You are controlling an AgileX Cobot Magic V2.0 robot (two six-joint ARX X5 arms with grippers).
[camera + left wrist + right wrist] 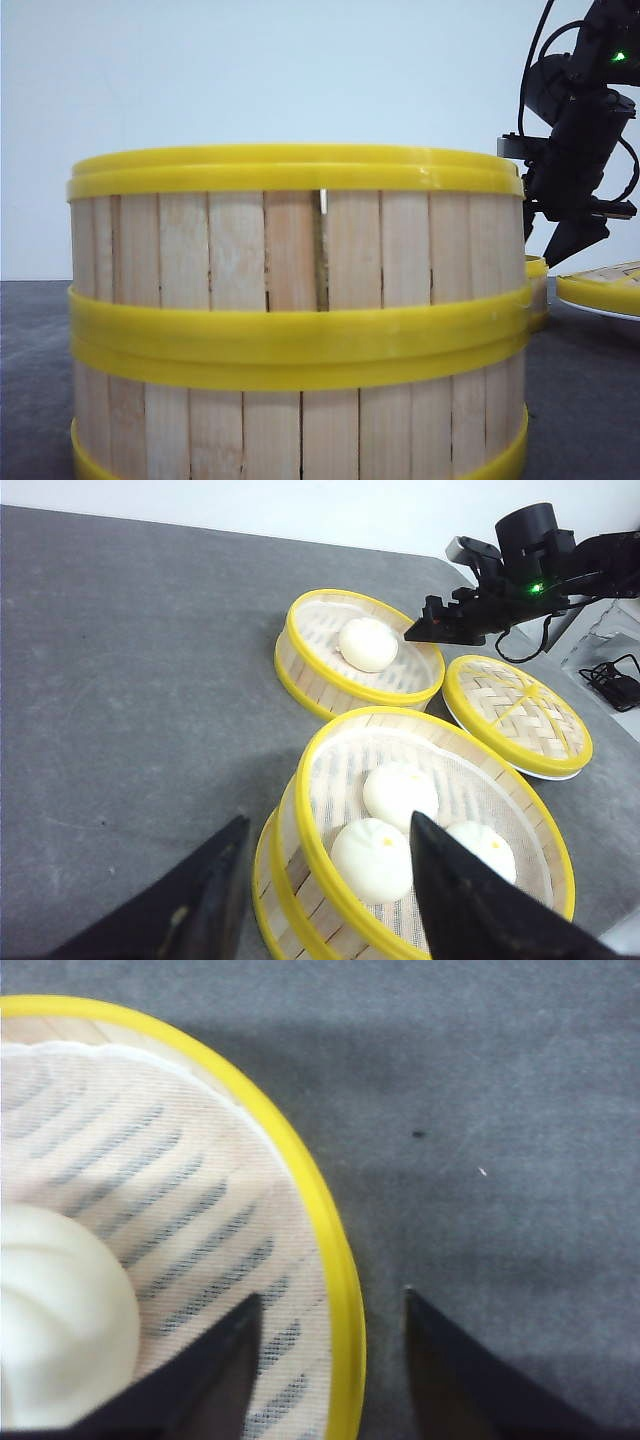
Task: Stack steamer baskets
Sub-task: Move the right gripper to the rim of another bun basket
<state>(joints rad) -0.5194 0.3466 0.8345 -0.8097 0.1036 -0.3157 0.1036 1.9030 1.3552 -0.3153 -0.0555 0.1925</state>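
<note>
2 slatted, yellow-rimmed baskets stacked (420,840), 3 smooth buns on mesh liner; left hand (330,880) wide above rim. Behind stack: third basket (358,652), 1 bun; right hand (330,1345) wide, straddling its rim. Woven lid (520,715) beside.

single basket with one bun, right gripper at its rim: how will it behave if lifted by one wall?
The single basket looks rigid: slatted wall, thick rims, so it should hold shape. The right gripper straddles one side only, so it may tilt. Its loose bun could roll.
</note>
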